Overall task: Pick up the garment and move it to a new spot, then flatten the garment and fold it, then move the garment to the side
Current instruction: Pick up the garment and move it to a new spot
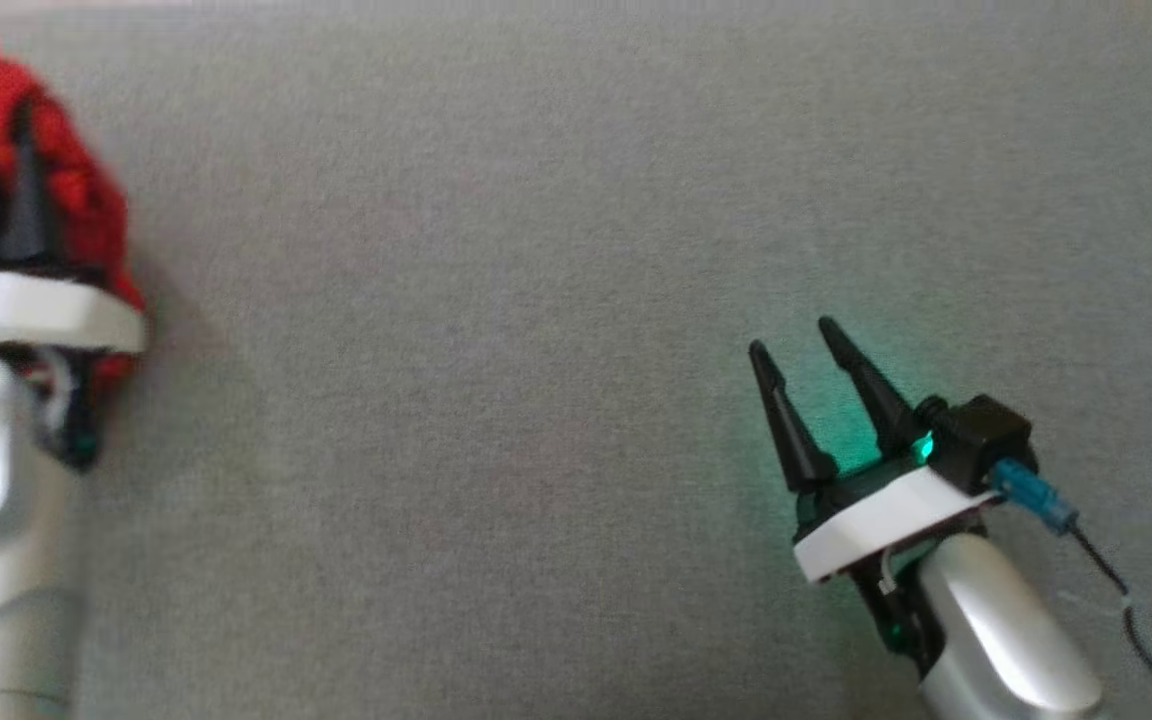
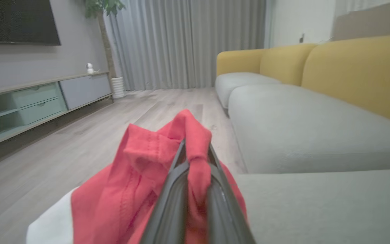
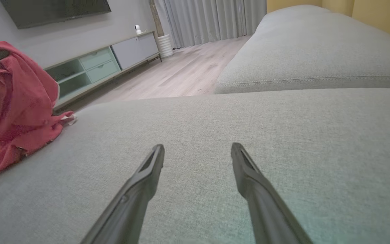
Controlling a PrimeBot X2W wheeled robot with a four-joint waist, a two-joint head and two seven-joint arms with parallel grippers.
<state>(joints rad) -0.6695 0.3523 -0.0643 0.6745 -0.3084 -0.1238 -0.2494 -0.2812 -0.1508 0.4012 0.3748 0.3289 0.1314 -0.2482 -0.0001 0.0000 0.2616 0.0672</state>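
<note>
The garment [image 1: 86, 210] is red cloth, bunched at the far left of the grey cushion. My left gripper [image 1: 4, 135] is shut on it: in the left wrist view a fold of the garment [image 2: 130, 176] is pinched between the two dark fingers of the left gripper [image 2: 195, 145]. From the right wrist, the garment [image 3: 19, 98] hangs partly lifted at the left, its lower edge trailing on the cushion. My right gripper [image 1: 791, 335] stands open over bare cushion at the lower right; its fingers around the gap [image 3: 197, 146] hold nothing.
I work on a grey sofa cushion [image 1: 496, 300]. More grey seats with yellow backrests [image 2: 357, 71] lie beyond. A wooden floor [image 2: 80, 135], a low cabinet [image 2: 39, 98], a potted plant and curtains stand further off. A blue-plugged cable [image 1: 1036, 495] trails from my right wrist.
</note>
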